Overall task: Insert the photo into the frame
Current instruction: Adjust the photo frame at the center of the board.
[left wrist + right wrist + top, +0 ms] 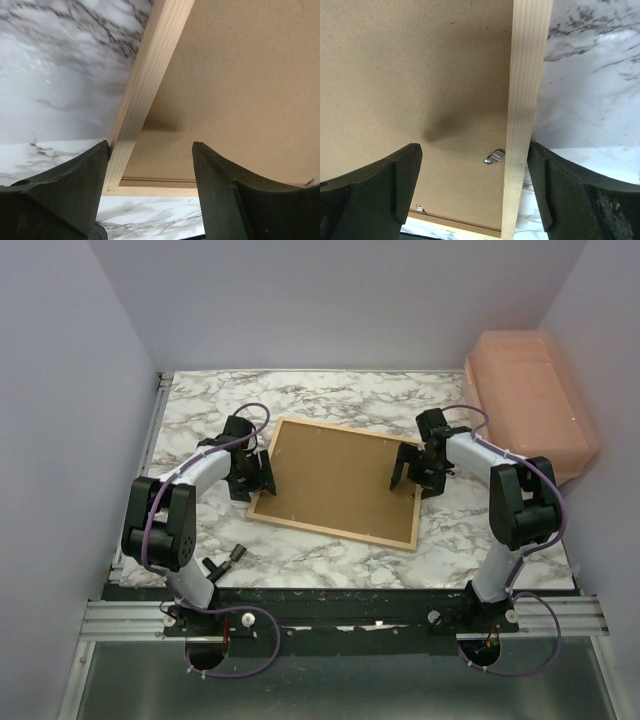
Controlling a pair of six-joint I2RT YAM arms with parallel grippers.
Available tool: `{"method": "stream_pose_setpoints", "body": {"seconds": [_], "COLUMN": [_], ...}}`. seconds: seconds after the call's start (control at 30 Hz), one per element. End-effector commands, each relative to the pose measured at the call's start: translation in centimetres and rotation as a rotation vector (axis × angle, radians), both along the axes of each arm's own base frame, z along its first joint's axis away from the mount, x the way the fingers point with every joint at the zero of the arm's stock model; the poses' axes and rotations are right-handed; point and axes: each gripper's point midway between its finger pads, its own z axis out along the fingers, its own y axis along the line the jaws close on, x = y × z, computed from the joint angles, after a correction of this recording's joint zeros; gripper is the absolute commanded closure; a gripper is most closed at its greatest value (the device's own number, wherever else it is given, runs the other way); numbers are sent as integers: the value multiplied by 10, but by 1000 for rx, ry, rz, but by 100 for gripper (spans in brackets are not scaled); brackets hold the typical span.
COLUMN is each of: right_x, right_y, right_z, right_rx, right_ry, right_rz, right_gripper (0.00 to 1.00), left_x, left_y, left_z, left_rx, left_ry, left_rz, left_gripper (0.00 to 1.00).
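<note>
Your left gripper (150, 149) and right gripper (474, 148) stood open, each astride a rail of the frame (330, 531); only the right wrist view caught a metal clip (495, 156) between the jaws.

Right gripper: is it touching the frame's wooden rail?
Cannot tell. The right wrist view shows the open right gripper straddling one rail of the frame, but neither contact nor a gap shows plainly.

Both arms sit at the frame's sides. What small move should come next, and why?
Probably swing the frame's left side toward the front to straighten it: the left gripper and right gripper hang open, each straddling a side rail, with the backing board facing up.
</note>
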Motion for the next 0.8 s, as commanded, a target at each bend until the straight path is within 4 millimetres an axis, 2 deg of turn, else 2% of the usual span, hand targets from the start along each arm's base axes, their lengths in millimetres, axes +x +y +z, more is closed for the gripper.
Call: {"method": "stream_pose_setpoints", "body": {"seconds": [0.0,0.23,0.37,0.53,0.77], "right_x": [10,2,-4,-7,-14], "right_y": [14,2,-8,-27,-55], "right_z": [2,-3,-6,-10,-3], "right_rx": [48,-16,-68,-167,-300], "right_ry": [-9,10,17,25,16], "right_rz": [52,62,56,35,-19], "right_gripper": [7,7,7,5,6], "left_x": [-44,-103,-124,-122,-96], "left_y": [-46,-63,-64,-53,-52], "left_z": [9,-3,-4,0,18], "left_rx": [-162,-191,-206,-138,-97], "left_ry": [44,90,91,47,7], "left_rz": [-69,-94,-74,-59,-69], "left_gripper": [33,34,34,28,24]}}
